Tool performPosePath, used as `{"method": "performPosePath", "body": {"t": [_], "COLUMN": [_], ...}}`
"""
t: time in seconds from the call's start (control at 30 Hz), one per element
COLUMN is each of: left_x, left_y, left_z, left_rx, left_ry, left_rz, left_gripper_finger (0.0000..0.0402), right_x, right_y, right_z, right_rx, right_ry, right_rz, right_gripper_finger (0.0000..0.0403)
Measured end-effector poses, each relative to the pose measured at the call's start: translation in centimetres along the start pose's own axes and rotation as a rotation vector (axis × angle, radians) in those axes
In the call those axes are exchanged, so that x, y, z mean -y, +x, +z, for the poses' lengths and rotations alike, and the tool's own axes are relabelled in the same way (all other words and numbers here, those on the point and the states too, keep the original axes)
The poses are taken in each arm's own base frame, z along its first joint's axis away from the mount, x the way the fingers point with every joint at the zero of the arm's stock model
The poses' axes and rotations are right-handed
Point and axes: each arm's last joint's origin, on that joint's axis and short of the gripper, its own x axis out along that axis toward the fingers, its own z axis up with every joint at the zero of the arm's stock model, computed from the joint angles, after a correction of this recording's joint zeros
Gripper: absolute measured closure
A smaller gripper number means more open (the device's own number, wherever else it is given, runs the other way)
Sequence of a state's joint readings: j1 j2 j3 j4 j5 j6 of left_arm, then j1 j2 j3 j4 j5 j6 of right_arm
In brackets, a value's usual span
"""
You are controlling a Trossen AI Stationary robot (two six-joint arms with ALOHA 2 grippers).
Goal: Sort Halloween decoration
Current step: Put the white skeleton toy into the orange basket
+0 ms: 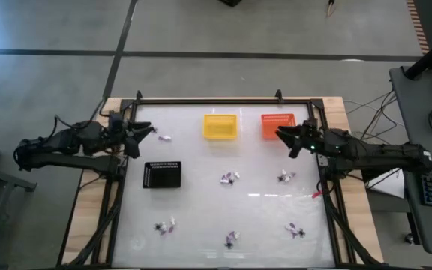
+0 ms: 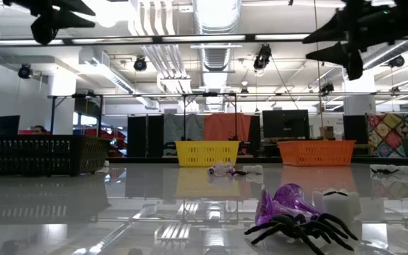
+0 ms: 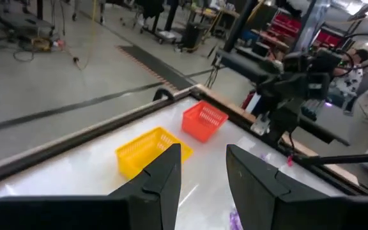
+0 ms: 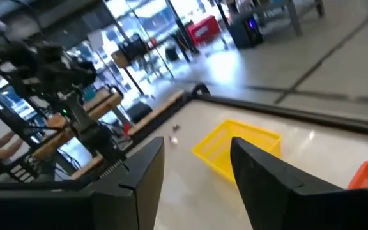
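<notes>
Closest to the low camera lies a black plastic spider (image 2: 299,230) with a purple trinket (image 2: 283,203) and a white one (image 2: 336,202) just behind it — one of several small heaps of Halloween decoration (image 1: 229,178) scattered over the white bench (image 1: 201,210).

From above, the right claw (image 1: 285,137) hangs over the near edge of the orange basket (image 1: 277,122), fingers spread and holding nothing. The nearest heap to it (image 1: 285,177) lies toward the bench's front, just beside the right arm's line; the central heap sits between the two arms, a little closer to the right one. Further heaps lie along the front edge (image 1: 165,226), well apart from both claws. No trinket shows a clear long axis at this range; the pieces are too small to tell.

The left claw (image 1: 142,133) waits at the rear left, fingers parted and empty, with one small heap (image 1: 163,139) just beside it and the black tray (image 1: 162,175) toward the front of it. Beside the orange basket stands the yellow basket (image 1: 220,125). Nothing seems to bar the right claw's way down to its nearest heap — open bench only.
</notes>
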State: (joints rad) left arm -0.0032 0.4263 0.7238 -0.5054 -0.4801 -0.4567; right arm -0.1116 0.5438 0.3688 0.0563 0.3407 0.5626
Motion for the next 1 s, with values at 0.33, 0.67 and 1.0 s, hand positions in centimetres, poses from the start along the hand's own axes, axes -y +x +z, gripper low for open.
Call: {"method": "performPosePath", "body": {"t": [0.33,0.67,1.0], "left_x": [-0.4,-0.6,-0.5], "left_y": [-1.3,-1.2,-1.2], "left_z": [0.8,0.1,0.0], "left_rx": [-0.075,-0.127,-0.142], "left_ry": [0.083,0.101,0.157], "left_rz": [0.044,0.029,0.011], "left_gripper_finger": [0.0294,0.0294,0.0294], "right_x": [-3.1,-5.6,-8.2], "right_y": [5.4,10.2,13.3], "right_z": [0.0,-0.6,-2.8], "right_rx": [-0.279,-0.536,-0.761], "right_ry": [0.165,0.264,0.174], "right_rz": [0.04,-0.074,-0.224], "right_gripper_finger": [0.0242,0.0242,0.0245]}}
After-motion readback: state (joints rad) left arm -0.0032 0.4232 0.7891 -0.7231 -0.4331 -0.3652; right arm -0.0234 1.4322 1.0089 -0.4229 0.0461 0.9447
